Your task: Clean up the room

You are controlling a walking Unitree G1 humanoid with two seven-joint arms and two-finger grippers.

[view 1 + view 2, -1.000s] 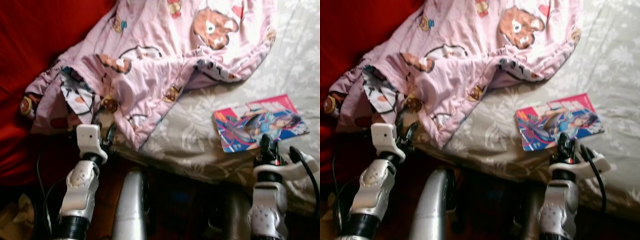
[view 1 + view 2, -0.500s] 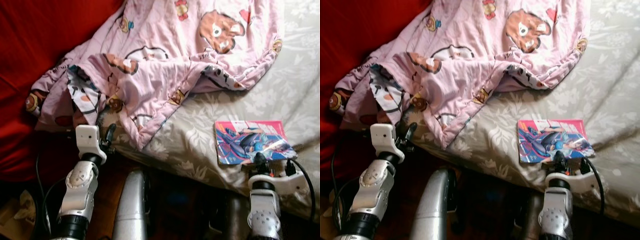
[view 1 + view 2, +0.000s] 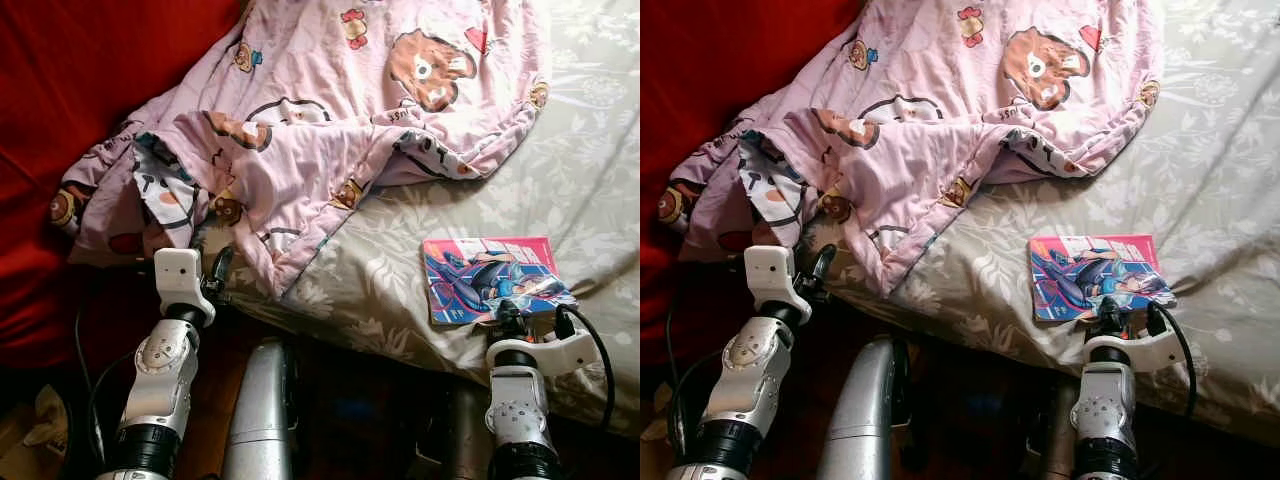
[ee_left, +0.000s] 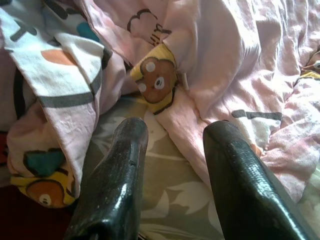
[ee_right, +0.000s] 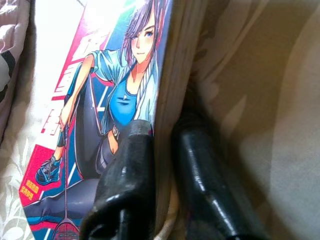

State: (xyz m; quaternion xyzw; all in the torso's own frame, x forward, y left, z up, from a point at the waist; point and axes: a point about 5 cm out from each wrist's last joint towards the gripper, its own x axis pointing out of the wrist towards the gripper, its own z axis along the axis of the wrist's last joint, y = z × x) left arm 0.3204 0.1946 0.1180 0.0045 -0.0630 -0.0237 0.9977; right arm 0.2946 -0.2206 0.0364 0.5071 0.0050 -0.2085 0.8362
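Observation:
A comic book (image 3: 492,280) with a colourful cover lies flat on the grey floral bed sheet (image 3: 580,170), near the bed's front edge. My right gripper (image 3: 510,318) is shut on the book's (image 5: 100,100) near edge, one finger on the cover and one beneath, as the right wrist view (image 5: 162,132) shows. A crumpled pink blanket (image 3: 330,110) with bear prints covers the left and back of the bed. My left gripper (image 3: 215,270) is open at the blanket's (image 4: 240,65) hanging front edge, its fingers (image 4: 125,165) over the sheet with nothing between them.
A red cloth (image 3: 80,90) fills the far left beside the blanket. Below the bed's front edge is dark floor (image 3: 360,410). A crumpled pale item (image 3: 30,425) lies at the bottom left corner.
The view has stayed the same. The book has turned squarer and been lowered onto the bed along with my right gripper. The left gripper stays by the blanket edge.

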